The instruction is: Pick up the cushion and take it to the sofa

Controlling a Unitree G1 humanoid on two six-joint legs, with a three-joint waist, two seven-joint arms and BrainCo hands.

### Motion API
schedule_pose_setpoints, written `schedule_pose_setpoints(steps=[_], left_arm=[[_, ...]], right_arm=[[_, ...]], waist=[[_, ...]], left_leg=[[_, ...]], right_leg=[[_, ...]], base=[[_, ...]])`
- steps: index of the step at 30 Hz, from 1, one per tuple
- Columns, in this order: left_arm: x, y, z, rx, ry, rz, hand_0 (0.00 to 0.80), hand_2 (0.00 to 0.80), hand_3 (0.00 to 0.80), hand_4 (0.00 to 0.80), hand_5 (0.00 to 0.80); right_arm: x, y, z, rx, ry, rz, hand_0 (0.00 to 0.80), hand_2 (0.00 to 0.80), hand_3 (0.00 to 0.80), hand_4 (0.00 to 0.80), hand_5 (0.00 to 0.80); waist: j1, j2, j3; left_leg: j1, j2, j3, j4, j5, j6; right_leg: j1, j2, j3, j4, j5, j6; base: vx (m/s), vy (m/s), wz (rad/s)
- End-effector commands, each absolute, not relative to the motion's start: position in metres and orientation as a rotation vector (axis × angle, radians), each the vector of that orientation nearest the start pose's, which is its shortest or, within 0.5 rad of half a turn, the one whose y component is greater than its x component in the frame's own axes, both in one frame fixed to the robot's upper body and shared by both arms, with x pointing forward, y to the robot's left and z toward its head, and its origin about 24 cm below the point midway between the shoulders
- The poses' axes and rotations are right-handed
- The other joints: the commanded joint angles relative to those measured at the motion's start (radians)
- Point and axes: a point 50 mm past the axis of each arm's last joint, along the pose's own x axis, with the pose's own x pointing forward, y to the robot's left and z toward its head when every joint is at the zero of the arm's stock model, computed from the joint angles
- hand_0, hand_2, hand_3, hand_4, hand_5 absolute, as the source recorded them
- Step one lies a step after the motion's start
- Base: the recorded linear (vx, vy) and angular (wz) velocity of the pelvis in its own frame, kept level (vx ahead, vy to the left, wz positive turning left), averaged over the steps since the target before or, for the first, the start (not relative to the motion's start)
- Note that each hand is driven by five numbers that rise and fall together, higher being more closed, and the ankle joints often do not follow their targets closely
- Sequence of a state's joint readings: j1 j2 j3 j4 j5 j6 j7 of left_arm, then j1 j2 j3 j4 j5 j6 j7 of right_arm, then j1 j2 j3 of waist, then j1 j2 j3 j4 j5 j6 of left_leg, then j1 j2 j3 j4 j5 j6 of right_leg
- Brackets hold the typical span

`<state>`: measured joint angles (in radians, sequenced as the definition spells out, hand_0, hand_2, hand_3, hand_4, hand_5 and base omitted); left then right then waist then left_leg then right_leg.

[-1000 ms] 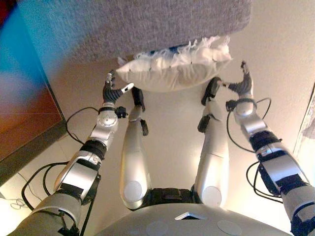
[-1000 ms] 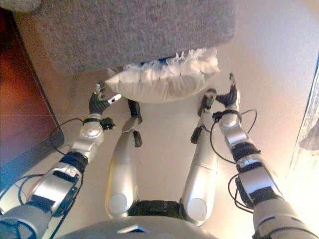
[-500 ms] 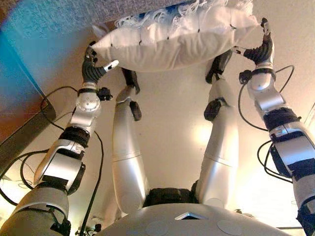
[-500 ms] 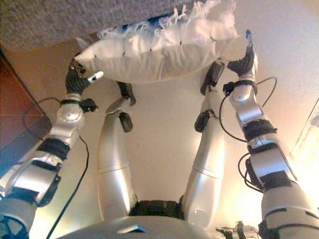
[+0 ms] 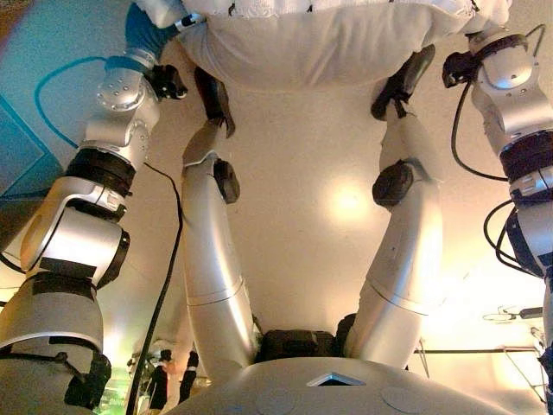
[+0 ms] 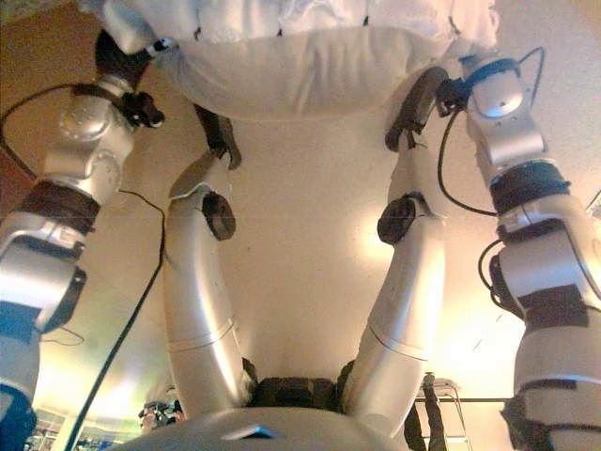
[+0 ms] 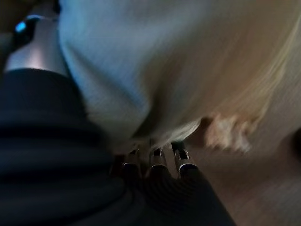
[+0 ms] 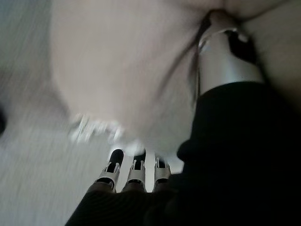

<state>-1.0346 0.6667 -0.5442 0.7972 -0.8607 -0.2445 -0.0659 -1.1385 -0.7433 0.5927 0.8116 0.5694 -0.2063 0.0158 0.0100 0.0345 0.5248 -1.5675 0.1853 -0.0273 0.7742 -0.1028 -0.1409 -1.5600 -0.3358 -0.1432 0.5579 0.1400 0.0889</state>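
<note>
Reaching round the white cushion [image 5: 320,43], the left hand [image 7: 155,162] and right hand [image 8: 136,172] each hold open fingers at an end — ready to share its soft bulk.

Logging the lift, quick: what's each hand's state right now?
Left hand: fingers and thumb spread open at one end of the white cushion.
Right hand: fingers and thumb spread open at the cushion's other end.

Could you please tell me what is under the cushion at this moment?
The cushion is not yet lifted, between the open left hand and right hand, fingers at its edges. Below is bare floor. Its top side is out of view.
</note>
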Motion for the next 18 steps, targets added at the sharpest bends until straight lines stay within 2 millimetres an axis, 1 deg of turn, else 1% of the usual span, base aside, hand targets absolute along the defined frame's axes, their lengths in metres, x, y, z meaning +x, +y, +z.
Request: schedule_pose_setpoints(steps=[1, 2, 3, 4, 6, 7, 9, 11, 12, 13, 14, 15, 16, 18], left_arm=[[0.391, 0.154, 0.234, -0.031, -0.413, -0.420, 0.800, 0.800, 0.800, 0.800, 0.800], [0.388, 0.145, 0.237, -0.075, -0.430, -0.472, 0.800, 0.800, 0.800, 0.800, 0.800], [0.387, 0.143, 0.237, -0.089, -0.435, -0.481, 0.800, 0.800, 0.800, 0.800, 0.800], [0.384, 0.137, 0.237, -0.121, -0.447, -0.502, 0.800, 0.800, 0.800, 0.800, 0.800], [0.381, 0.134, 0.235, -0.144, -0.457, -0.519, 0.800, 0.800, 0.800, 0.800, 0.800], [0.377, 0.130, 0.231, -0.181, -0.465, -0.542, 0.800, 0.800, 0.800, 0.800, 0.800], [0.373, 0.128, 0.225, -0.225, -0.471, -0.549, 0.800, 0.800, 0.800, 0.800, 0.800], [0.365, 0.127, 0.210, -0.288, -0.491, -0.544, 0.800, 0.800, 0.800, 0.800, 0.800], [0.363, 0.127, 0.208, -0.298, -0.497, -0.541, 0.800, 0.800, 0.800, 0.800, 0.800], [0.353, 0.127, 0.190, -0.352, -0.518, -0.528, 0.800, 0.800, 0.800, 0.800, 0.800], [0.346, 0.127, 0.181, -0.369, -0.533, -0.518, 0.800, 0.800, 0.800, 0.800, 0.800], [0.343, 0.126, 0.178, -0.374, -0.540, -0.516, 0.800, 0.800, 0.800, 0.800, 0.800], [0.333, 0.124, 0.167, -0.388, -0.549, -0.509, 0.800, 0.800, 0.800, 0.800, 0.800], [0.321, 0.120, 0.156, -0.405, -0.550, -0.505, 0.800, 0.800, 0.800, 0.800, 0.800]], right_arm=[[0.385, -0.150, 0.276, -0.380, -0.477, 0.471, 0.800, 0.800, 0.800, 0.800, 0.800], [0.382, -0.144, 0.278, -0.342, -0.483, 0.524, 0.800, 0.800, 0.800, 0.800, 0.800], [0.381, -0.143, 0.278, -0.332, -0.489, 0.539, 0.800, 0.800, 0.800, 0.800, 0.800], [0.377, -0.136, 0.280, -0.297, -0.513, 0.575, 0.800, 0.800, 0.800, 0.800, 0.800], [0.375, -0.132, 0.282, -0.267, -0.528, 0.592, 0.800, 0.800, 0.800, 0.800, 0.800], [0.371, -0.128, 0.281, -0.245, -0.553, 0.591, 0.800, 0.800, 0.800, 0.800, 0.800], [0.368, -0.127, 0.277, -0.231, -0.567, 0.578, 0.800, 0.800, 0.800, 0.800, 0.800], [0.364, -0.129, 0.264, -0.180, -0.587, 0.547, 0.800, 0.800, 0.800, 0.800, 0.800], [0.364, -0.130, 0.261, -0.177, -0.589, 0.540, 0.800, 0.800, 0.800, 0.800, 0.800], [0.359, -0.133, 0.241, -0.178, -0.581, 0.507, 0.800, 0.800, 0.800, 0.800, 0.800], [0.355, -0.134, 0.230, -0.187, -0.580, 0.491, 0.800, 0.800, 0.800, 0.800, 0.800], [0.353, -0.135, 0.225, -0.192, -0.581, 0.483, 0.800, 0.800, 0.800, 0.800, 0.800], [0.346, -0.137, 0.210, -0.191, -0.576, 0.459, 0.800, 0.800, 0.800, 0.800, 0.800], [0.337, -0.138, 0.195, -0.187, -0.570, 0.429, 0.800, 0.800, 0.800, 0.800, 0.800]], waist=[[0.004, 0.036, -0.005], [0.005, 0.037, -0.005], [0.006, 0.038, -0.005], [0.007, 0.037, -0.005], [0.007, 0.037, -0.005], [0.006, 0.035, -0.005], [0.005, 0.029, -0.005], [-0.001, 0.021, -0.005], [-0.003, 0.017, -0.005], [-0.008, 0.001, -0.005], [-0.009, -0.007, -0.005], [-0.009, -0.008, -0.005], [-0.012, -0.013, -0.005], [-0.011, -0.023, -0.005]], left_leg=[[-0.002, 0.013, -0.051, -0.188, 0.100, -0.002], [-0.002, 0.010, -0.057, -0.192, 0.101, -0.005], [-0.002, 0.009, -0.059, -0.193, 0.101, -0.006], [-0.002, 0.011, -0.063, -0.195, 0.102, -0.009], [-0.002, 0.012, -0.066, -0.194, 0.103, -0.012], [-0.002, 0.014, -0.071, -0.191, 0.108, -0.015], [-0.002, 0.018, -0.075, -0.183, 0.113, -0.015], [-0.001, 0.027, -0.078, -0.157, 0.126, -0.015], [0.004, 0.029, -0.073, -0.156, 0.127, -0.016], [0.076, 0.042, -0.060, -0.149, 0.109, -0.027], [0.127, 0.049, -0.048, -0.158, 0.112, -0.028], [0.149, 0.053, -0.044, -0.165, 0.115, -0.028], [0.238, 0.065, -0.031, -0.188, 0.127, -0.031], [0.390, 0.069, -0.012, -0.242, 0.143, -0.030]], right_leg=[[-0.010, -0.062, 0.072, 0.077, -0.093, 0.089], [-0.010, -0.064, 0.071, 0.075, -0.094, 0.092], [-0.010, -0.065, 0.071, 0.074, -0.094, 0.092], [-0.010, -0.070, 0.068, 0.067, -0.092, 0.096], [-0.010, -0.072, 0.067, 0.062, -0.089, 0.098], [-0.010, -0.073, 0.065, 0.051, -0.078, 0.100], [-0.010, -0.072, 0.066, 0.046, -0.068, 0.102], [-0.010, -0.070, 0.071, 0.040, -0.043, 0.105], [-0.010, -0.069, 0.076, 0.040, -0.039, 0.106], [0.032, -0.065, 0.097, 0.060, -0.050, 0.121], [0.075, -0.064, 0.098, 0.047, -0.044, 0.124], [0.097, -0.064, 0.094, 0.038, -0.040, 0.124], [0.188, -0.060, 0.084, 0.001, -0.024, 0.127], [0.344, -0.049, 0.062, -0.058, -0.007, 0.133]], base=[[0.037, -0.042, 0.06], [0.034, -0.047, 0.05], [0.019, -0.062, 0.06], [0.003, -0.049, 0.08], [-0.012, -0.051, 0.06], [-0.044, -0.057, 0.03], [-0.068, -0.053, 0.02], [-0.115, -0.040, -0.02], [-0.055, -0.082, -0.05], [-0.008, -0.089, -0.05], [0.002, -0.090, -0.07], [-0.029, -0.077, -0.04], [-0.029, -0.093, -0.05], [-0.014, -0.133, -0.03]])
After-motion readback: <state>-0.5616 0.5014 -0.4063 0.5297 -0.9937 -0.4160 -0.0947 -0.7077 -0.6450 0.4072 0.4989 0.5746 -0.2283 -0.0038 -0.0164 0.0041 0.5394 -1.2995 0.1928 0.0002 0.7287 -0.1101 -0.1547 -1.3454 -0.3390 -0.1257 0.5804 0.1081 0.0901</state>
